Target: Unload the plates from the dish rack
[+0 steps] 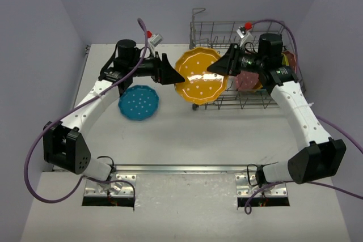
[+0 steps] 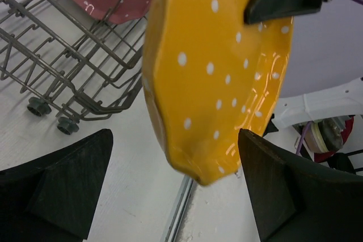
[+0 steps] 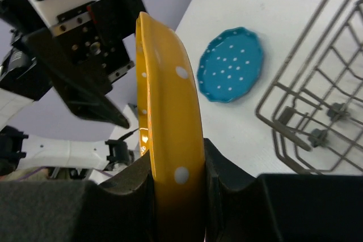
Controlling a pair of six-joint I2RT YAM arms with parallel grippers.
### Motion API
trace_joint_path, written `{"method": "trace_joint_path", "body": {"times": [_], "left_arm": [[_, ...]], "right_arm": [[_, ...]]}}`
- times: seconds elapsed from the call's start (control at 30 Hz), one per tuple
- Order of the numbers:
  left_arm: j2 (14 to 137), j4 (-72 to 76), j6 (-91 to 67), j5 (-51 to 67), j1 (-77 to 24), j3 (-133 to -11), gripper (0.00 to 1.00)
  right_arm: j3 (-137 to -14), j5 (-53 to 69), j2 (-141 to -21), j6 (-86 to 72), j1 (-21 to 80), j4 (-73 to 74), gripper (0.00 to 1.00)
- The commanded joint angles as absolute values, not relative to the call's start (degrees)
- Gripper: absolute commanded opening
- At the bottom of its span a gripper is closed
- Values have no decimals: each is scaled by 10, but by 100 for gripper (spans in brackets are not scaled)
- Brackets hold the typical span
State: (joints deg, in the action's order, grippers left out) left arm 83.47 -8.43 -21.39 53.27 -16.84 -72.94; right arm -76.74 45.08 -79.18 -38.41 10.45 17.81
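Where the teal plate (image 1: 138, 103) lies: flat on the bench (image 1: 187, 134), left side, just near of the left claw.
Left claw (image 1: 172, 71): wide, a finger on each side of the orange plate (image 1: 199, 75), touching neither face (gaps are clearest from the left wrist).
Orange plate: tilted above the bench, between the two claws, just left of the dish rack (image 1: 224, 26).
Right claw (image 1: 220, 67): narrow, pinching the orange plate's right rim.
Dish rack: far right of the bench; a pink plate (image 1: 248, 81) stands inside.
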Motion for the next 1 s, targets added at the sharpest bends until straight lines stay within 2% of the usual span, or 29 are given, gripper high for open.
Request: {"method": "trace_joint_path", "body": {"times": [0.0,0.07,0.1,0.2,0.3,0.33,0.43,0.47,0.5,0.57,0.63,0.67,0.7,0.83,0.97], "left_arm": [[849,-14,-271,534,-171,-747,79],[848,25,-299,555,-171,-736,70],[847,33,-306,565,-171,-731,60],[839,46,-308,587,-170,-711,38],[824,55,-310,601,-168,-692,5],[819,56,-310,602,-166,-685,0],[806,70,-324,623,-160,-662,0],[801,76,-329,629,-154,-651,0],[795,81,-338,635,-140,-637,0],[785,88,-352,648,-116,-622,0],[784,79,-356,669,-72,-606,0],[786,64,-352,683,-49,-603,0],[785,41,-338,698,-18,-600,0],[787,-18,-294,728,77,-605,0],[836,-219,-138,701,162,-673,0]], "right_arm": [[-756,522,-758,-440,125,56,0],[-748,525,-758,-440,132,49,0],[-745,528,-759,-441,133,48,0],[-744,525,-765,-443,137,47,0],[-749,524,-774,-448,137,49,2],[-749,523,-776,-449,137,49,4],[-747,522,-784,-458,137,44,15],[-747,520,-785,-459,137,47,22],[-748,518,-787,-459,137,49,43],[-749,509,-787,-451,137,60,61],[-754,493,-788,-439,137,81,86],[-759,487,-789,-432,137,94,95],[-766,474,-791,-427,136,102,98],[-777,446,-786,-403,135,133,99],[-793,423,-779,-385,125,160,99]]}}
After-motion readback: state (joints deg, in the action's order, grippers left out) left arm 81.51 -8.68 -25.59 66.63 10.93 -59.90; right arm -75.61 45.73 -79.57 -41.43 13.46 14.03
